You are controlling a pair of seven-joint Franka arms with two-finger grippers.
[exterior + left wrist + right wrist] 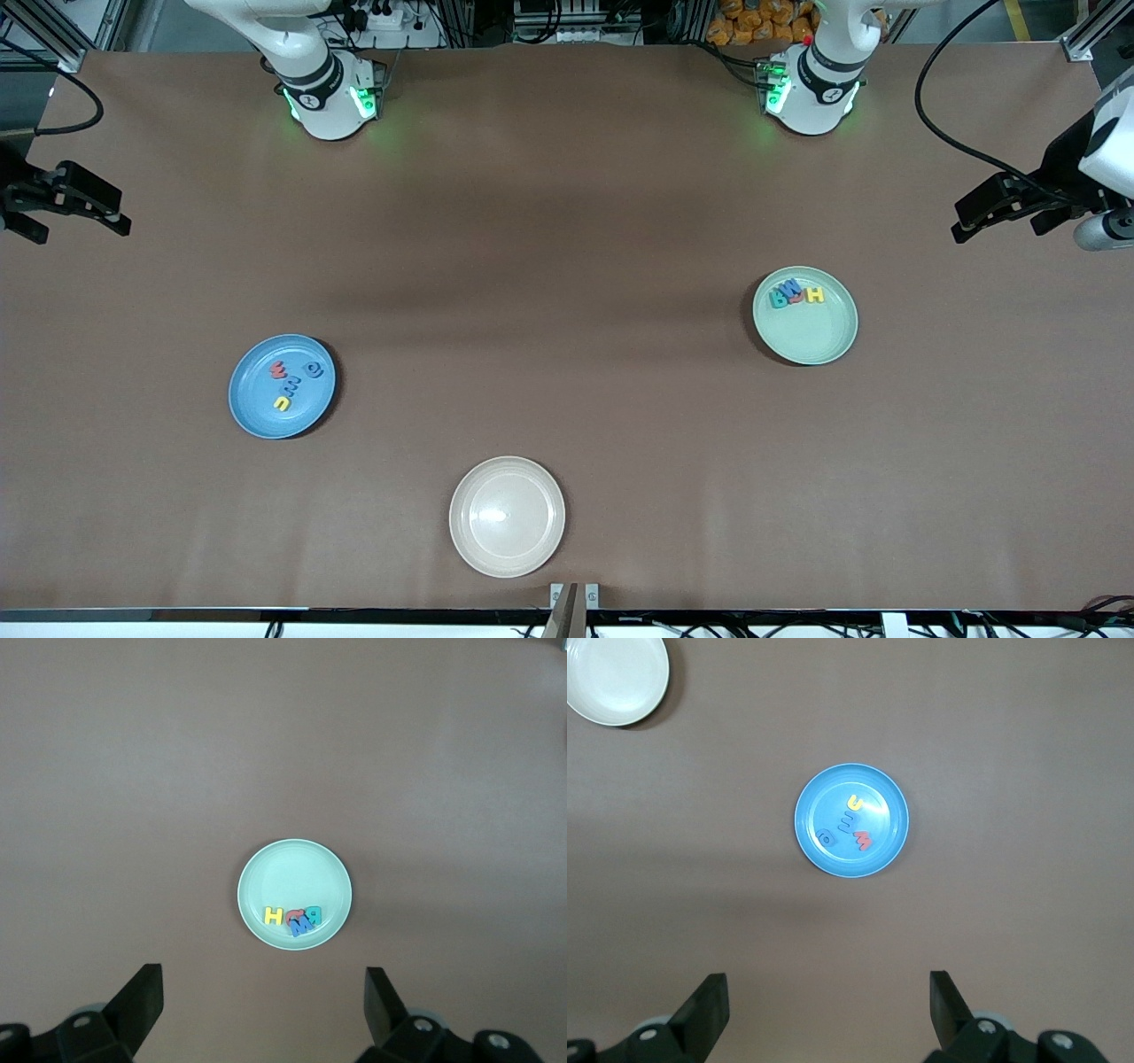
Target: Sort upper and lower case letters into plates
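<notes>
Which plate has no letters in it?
The cream-beige plate, the one nearest the front camera. It holds nothing, while the blue plate and the mint green plate each hold a few small colored letters.

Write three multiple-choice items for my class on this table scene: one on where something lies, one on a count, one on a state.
1. Which plate lies nearest the front camera?
A. blue plate
B. mint green plate
C. cream plate

2. How many letters lie on the blue plate?
A. two
B. four
C. six

3. How do the fingers of both grippers stand?
A. open, holding nothing
B. shut on a letter
C. shut on a plate

Key:
1 C: the cream plate shows lowest in the front view, below the blue plate and the mint green plate.
2 B: four letters show there.
3 A: the left gripper and the right gripper each show spread fingers with bare table between.
</notes>
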